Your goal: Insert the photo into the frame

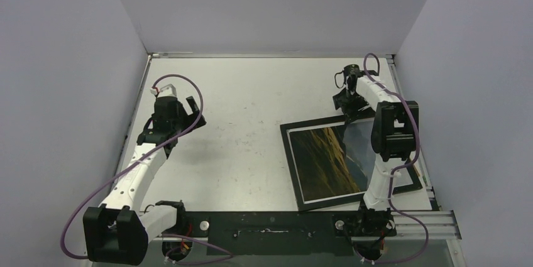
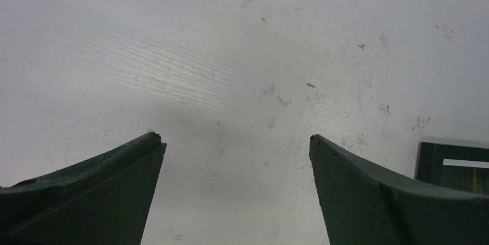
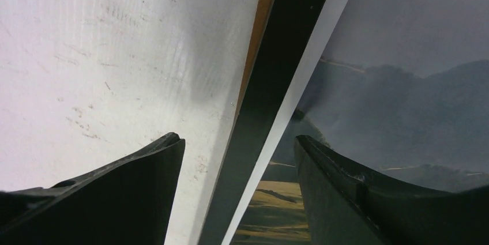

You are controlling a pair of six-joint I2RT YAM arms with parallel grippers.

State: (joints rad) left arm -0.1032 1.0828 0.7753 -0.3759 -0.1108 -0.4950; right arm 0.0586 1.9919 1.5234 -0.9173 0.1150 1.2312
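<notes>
The frame [image 1: 290, 166] lies flat at the table's right, black rim up, with the photo [image 1: 327, 160] of olive hills and grey mountains inside it. My right gripper [image 1: 352, 110] is at the frame's far edge. In the right wrist view it [image 3: 237, 141] is open and straddles the black rim [image 3: 282, 55]: one finger stands over the table and the other over the photo [image 3: 403, 83]. My left gripper [image 1: 171, 130] hangs wide open over bare table at the left, holding nothing [image 2: 236, 138]. A corner of the frame [image 2: 429, 161] shows at that view's right edge.
White walls enclose the table on three sides. The right arm's upper link [image 1: 393, 132] hangs over the right part of the photo and hides it. A black rail [image 1: 270, 223] with both arm bases runs along the near edge.
</notes>
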